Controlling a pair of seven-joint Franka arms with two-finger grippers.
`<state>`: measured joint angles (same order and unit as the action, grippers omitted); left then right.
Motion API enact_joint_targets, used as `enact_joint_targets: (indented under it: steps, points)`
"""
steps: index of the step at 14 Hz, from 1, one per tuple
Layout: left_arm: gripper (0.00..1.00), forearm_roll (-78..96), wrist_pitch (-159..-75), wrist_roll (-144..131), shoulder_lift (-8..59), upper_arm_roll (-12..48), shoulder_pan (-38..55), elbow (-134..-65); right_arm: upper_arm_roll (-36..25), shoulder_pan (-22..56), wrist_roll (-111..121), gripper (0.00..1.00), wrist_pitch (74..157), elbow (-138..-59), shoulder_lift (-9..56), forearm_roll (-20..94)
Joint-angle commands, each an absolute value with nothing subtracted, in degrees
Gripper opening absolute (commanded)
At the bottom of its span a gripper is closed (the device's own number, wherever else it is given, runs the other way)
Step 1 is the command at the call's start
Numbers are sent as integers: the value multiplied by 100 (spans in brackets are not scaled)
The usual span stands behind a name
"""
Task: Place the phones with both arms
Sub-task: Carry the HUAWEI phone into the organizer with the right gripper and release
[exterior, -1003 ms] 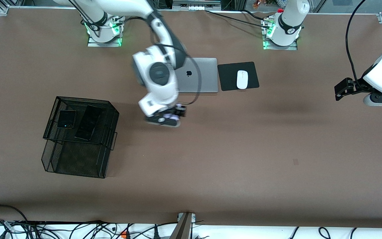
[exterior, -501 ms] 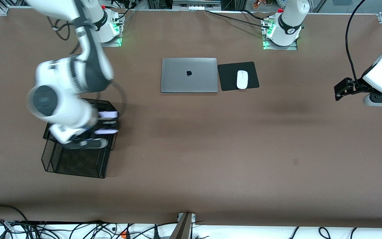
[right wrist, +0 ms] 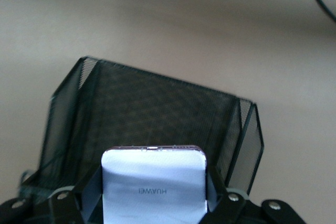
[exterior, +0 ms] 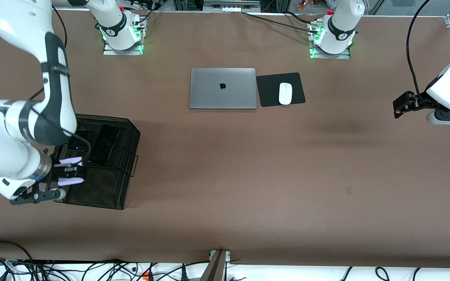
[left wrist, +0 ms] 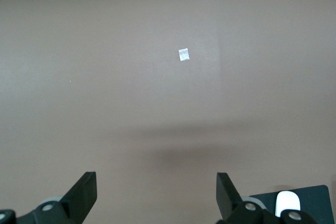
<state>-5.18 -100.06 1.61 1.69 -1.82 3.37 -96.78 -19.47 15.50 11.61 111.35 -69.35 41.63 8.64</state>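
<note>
My right gripper (exterior: pixel 70 171) is shut on the pale lilac-white flip phone (exterior: pixel 71 181) and holds it over the lower tier of the black mesh basket (exterior: pixel 129 132). In the right wrist view the phone (right wrist: pixel 153 184) sits between the fingers, facing the basket's mesh wall (right wrist: pixel 157 108). The small square black flip phone (exterior: pixel 79 141) and the long slim black slab phone (exterior: pixel 104 144) lie on the basket's upper shelf. My left gripper (exterior: pixel 400 104) is open and empty, held still above the table at the left arm's end; its fingers (left wrist: pixel 84 192) show over bare table.
A closed grey laptop (exterior: pixel 222 88) and a white mouse (exterior: pixel 285 93) on a black mouse pad (exterior: pixel 268 91) lie near the arm bases. The mouse also shows in the left wrist view (left wrist: pixel 286 201). Cables run along the table's front edge.
My right arm has swung from mid-table to the basket, carrying the lilac-white phone, and now holds it over the lower tier. The left arm has not moved.
</note>
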Motion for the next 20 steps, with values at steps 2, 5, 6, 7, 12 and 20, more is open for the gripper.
enact_joint_targets:
  steps: [2, 5, 6, 7, 12, 20]
  points:
    - [100, -396, -9853, 184, 141, -176, 334, -9598, -1828, 1424, 1213, 16, 11697, -6592, 4850, 1115]
    - [100, -396, -9844, 176, 141, -176, 343, -9598, -1819, 1406, 1222, 20, 11760, -6793, 5001, 1221]
    - [100, -396, -9844, 176, 141, -176, 334, -9598, -1828, 1398, 1213, 33, 11873, -6907, 5010, 1283]
    - [100, -396, -9844, 176, 141, -176, 334, -9598, -1828, 1397, 1213, 62, 12031, -7039, 5010, 1379]
    - [100, -396, -9809, 176, 141, -176, 334, -9598, -1863, 1362, 1231, 100, 11701, -7084, 4730, 1521]
    - [100, -387, -9817, 176, 149, -176, 343, -9589, -2118, 1485, 1160, 100, 9475, -7442, 3000, 704]
